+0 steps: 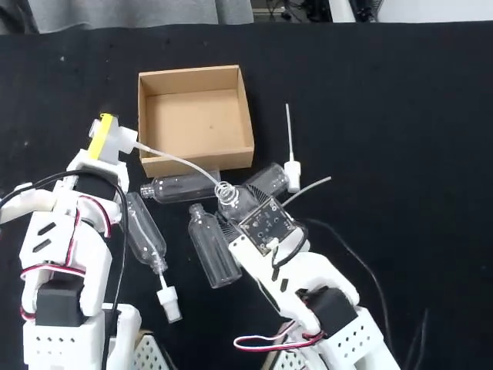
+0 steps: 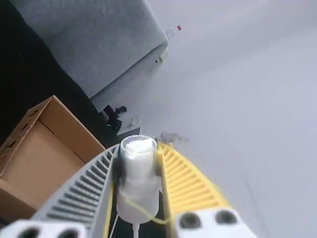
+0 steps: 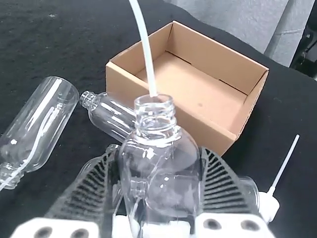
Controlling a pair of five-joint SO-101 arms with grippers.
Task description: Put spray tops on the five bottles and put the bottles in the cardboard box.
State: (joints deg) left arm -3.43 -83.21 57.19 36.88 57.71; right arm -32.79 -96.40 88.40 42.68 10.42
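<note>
The left pincer (image 2: 139,149) is shut tight on a spray top (image 2: 136,173). Its dip tube (image 1: 181,163) slants past the near wall of the cardboard box (image 1: 194,116) towards the right arm. The right pincer (image 3: 158,154) is clamped around a clear bottle (image 3: 157,173), neck pointing out towards the box, and the tube tip sits at the bottle mouth (image 3: 154,105), apparently just inside. The next move will probably need the top pushed along the tube's long axis until the cap meets the neck.

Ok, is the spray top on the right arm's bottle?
Off. Only the dip tube tip is at the bottle mouth; the spray top itself sits in the left gripper, apart from the bottle.
</note>
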